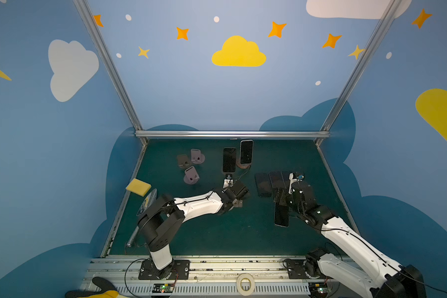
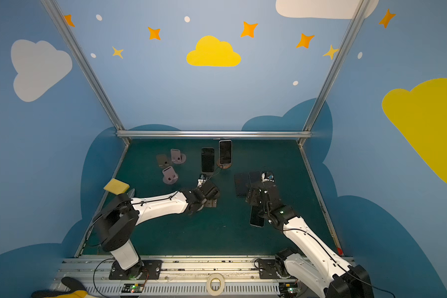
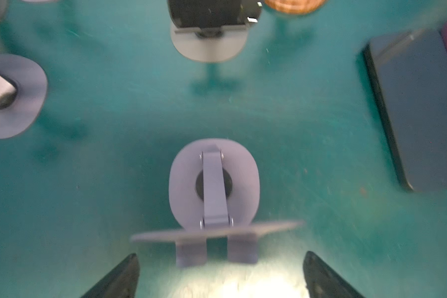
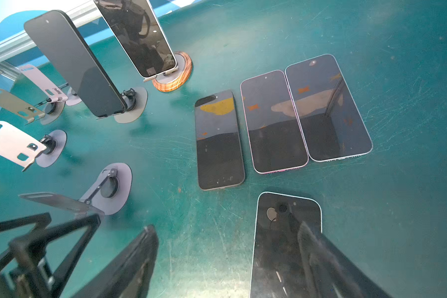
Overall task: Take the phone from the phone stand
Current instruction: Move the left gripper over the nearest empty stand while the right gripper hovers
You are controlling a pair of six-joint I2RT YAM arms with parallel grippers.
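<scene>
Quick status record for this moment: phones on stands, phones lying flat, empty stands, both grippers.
phones on stands: two; black phone on a grey stand, second phone on the wood-ringed stand
phones flat on mat: four; row of three, newest phone nearest the right arm
empty stands: four; nearest one
left gripper: open, over the nearest empty stand
right gripper: open, one finger over the newest phone

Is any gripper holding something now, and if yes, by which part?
Nothing is held. The left gripper is open above an empty phone stand; the right gripper is open over a phone lying flat on the table.
</scene>
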